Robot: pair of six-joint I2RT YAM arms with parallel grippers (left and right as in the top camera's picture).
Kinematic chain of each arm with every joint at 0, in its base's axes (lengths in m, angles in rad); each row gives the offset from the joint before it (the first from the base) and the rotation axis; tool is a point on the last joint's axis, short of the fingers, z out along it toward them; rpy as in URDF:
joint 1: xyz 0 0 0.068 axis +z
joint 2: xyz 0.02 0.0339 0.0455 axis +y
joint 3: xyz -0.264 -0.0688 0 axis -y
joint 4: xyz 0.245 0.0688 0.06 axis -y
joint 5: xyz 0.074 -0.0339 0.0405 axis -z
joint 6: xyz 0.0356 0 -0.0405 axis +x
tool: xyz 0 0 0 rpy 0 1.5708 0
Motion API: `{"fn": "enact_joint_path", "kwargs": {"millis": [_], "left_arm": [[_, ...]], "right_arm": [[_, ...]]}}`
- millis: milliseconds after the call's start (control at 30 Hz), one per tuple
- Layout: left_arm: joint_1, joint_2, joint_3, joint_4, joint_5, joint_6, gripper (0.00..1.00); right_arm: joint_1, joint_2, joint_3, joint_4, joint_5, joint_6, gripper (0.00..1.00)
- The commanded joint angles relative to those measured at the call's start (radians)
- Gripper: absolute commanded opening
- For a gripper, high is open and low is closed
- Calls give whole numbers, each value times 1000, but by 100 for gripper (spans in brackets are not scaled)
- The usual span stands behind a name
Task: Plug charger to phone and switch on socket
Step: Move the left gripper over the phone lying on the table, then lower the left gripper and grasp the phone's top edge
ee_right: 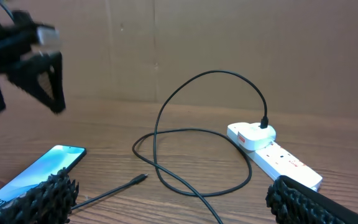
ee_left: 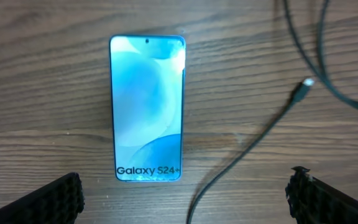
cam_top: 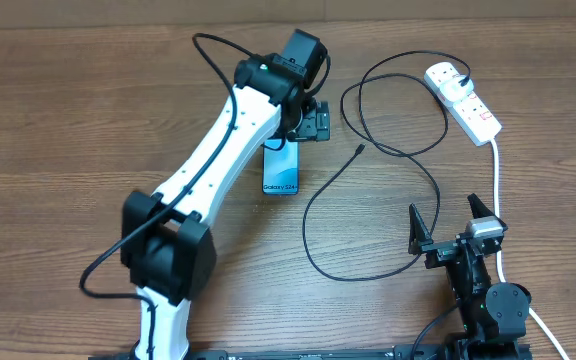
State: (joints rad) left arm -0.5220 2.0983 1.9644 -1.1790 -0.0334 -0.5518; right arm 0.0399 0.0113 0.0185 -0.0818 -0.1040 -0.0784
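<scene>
Phone (cam_top: 281,172) was shown face-up beneath the released left gripper (ee_left: 184,198); charger tip (cam_top: 359,150) was seen near it, the likewise released right gripper (cam_top: 444,215) well apart from it.

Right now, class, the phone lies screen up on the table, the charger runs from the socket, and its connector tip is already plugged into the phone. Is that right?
Not quite. The connector tip is not in the phone; it lies loose on the table beside it, as the left wrist view shows. The rest stands: screen up, charger running from the socket.
</scene>
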Motion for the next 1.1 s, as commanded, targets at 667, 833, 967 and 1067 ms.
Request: {"fn": "enact_joint_path", "kwargs": {"millis": [667, 833, 967, 1067], "left_arm": [[52, 226, 11, -5, 1, -24, 100], [52, 236, 11, 1, 17, -23, 100], [52, 236, 7, 10, 16, -6, 100], [52, 236, 6, 15, 20, -1, 100]], "right_arm": [[-2, -3, -10, 5, 5, -2, 100], [-2, -3, -10, 5, 5, -2, 100], [-2, -3, -10, 5, 5, -2, 100], [-2, -3, -10, 5, 5, -2, 100]]}}
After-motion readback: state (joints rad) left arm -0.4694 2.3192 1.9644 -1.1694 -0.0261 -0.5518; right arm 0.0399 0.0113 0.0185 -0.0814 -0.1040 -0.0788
